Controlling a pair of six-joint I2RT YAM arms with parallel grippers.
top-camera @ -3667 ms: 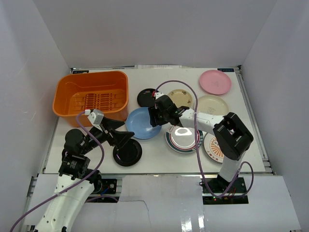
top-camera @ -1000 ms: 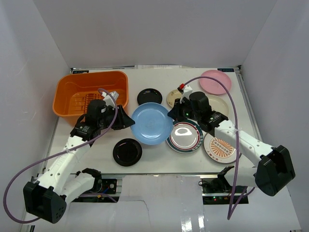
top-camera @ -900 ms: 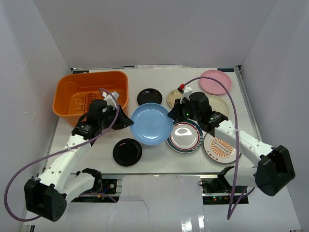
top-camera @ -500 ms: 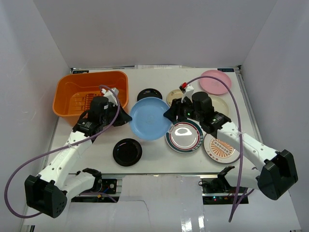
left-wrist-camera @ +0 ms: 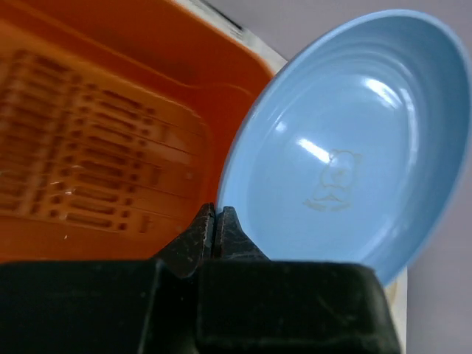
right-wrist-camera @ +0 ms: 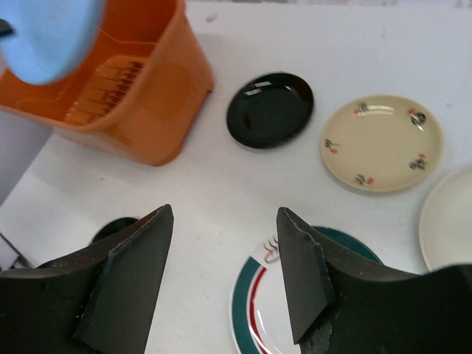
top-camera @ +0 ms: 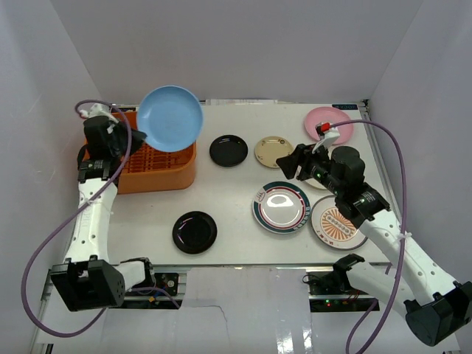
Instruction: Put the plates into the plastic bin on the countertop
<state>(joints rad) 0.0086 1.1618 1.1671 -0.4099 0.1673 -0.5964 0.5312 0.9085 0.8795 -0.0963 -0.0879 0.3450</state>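
My left gripper (top-camera: 137,137) is shut on the rim of the light blue plate (top-camera: 170,118), which hangs tilted over the right end of the orange plastic bin (top-camera: 169,171). In the left wrist view the closed gripper (left-wrist-camera: 214,220) pinches the blue plate's (left-wrist-camera: 346,140) lower edge, the bin's slotted bottom (left-wrist-camera: 88,177) behind it. My right gripper (top-camera: 296,163) is open and holds nothing, hovering over the countertop (top-camera: 228,192) above the green-red rimmed plate (top-camera: 280,207). From the right wrist its open gripper (right-wrist-camera: 225,221) frames that plate (right-wrist-camera: 258,310).
On the countertop lie a black plate (top-camera: 228,150), a cream flowered plate (top-camera: 273,151), a pink plate (top-camera: 330,124), an orange sunburst plate (top-camera: 338,222) and a second black plate (top-camera: 195,231). A pale plate (right-wrist-camera: 446,221) sits under my right arm. White walls enclose the surface.
My left arm has carried the blue plate from the middle of the table up and left over the bin. My right gripper has let go, opened and drawn back to the right.
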